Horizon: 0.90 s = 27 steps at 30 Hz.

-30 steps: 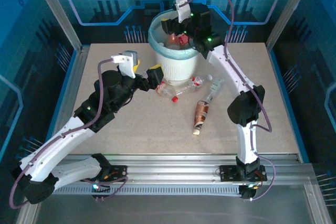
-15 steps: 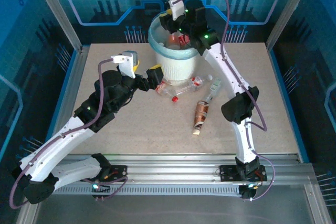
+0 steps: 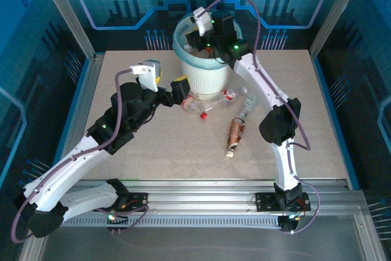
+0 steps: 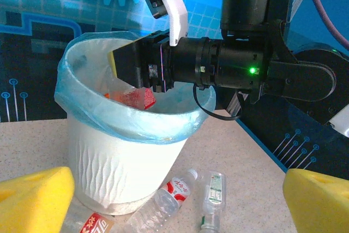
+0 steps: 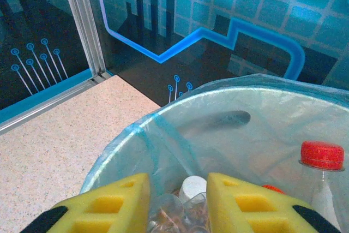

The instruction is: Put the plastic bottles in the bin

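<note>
The bin (image 3: 204, 79) is a white ribbed wastebasket with a blue liner, at the back middle of the table. My right gripper (image 3: 194, 40) hovers over its mouth. Its yellow fingers (image 5: 103, 205) are drawn close together with nothing gripped. Through the narrow gap I see a white-capped clear bottle (image 5: 192, 188) lying inside, and a red-capped one (image 5: 322, 156) beside it. My left gripper (image 3: 174, 87) stands open just left of the bin's foot. Between its fingers lie a red-labelled clear bottle (image 4: 173, 192) and a green-labelled one (image 4: 214, 192). A brown bottle (image 3: 234, 134) lies nearer the front.
Another red-labelled bottle (image 4: 90, 223) lies against the bin's base by my left finger. This red-capped bottle (image 3: 229, 95) rests at the bin's front left foot. The table (image 3: 317, 126) is edged by aluminium posts and blue panels.
My right gripper has shifted left and a little lower over the bin's mouth, and its jaws have closed from wide to narrow. The left arm has stayed still.
</note>
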Tool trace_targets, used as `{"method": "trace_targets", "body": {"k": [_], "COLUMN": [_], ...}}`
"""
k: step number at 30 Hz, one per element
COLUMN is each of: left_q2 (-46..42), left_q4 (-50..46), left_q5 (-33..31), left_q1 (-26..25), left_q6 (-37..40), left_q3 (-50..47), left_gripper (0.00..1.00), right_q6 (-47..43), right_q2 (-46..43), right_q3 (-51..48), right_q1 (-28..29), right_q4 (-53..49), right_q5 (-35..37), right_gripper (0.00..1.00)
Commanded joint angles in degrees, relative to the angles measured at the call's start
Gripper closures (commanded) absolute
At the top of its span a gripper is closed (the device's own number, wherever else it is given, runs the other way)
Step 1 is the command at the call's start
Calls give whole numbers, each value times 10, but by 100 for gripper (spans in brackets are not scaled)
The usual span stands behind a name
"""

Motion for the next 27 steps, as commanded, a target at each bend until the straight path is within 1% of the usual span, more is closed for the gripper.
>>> {"method": "trace_targets", "body": {"k": [1,8,14,24,27], "left_q2": [-8,-8,-8,-7,-8], "left_q4": [0,0,-2,-3,-3], "left_q5": [-9,-11,-11,-11,-12], "left_q1": [4,4,5,6,5], "left_q6": [-4,-2,0,2,1], "left_q3": [-6,-6,-6,-4,-6], "left_gripper": [1,1,1,1,1], "right_q6": [15,13,17,25,24], "right_q2": [13,36,56,87,105], "right_q3": [-11,-10,-7,44,42], "right_q1": [-15,-19,-19,-22,-22], "right_q4": [-58,-87,-99,-126,-131], "right_q5": [-3,-14,-5,-13,-13], "right_gripper": [67,67,67,66,66]}}
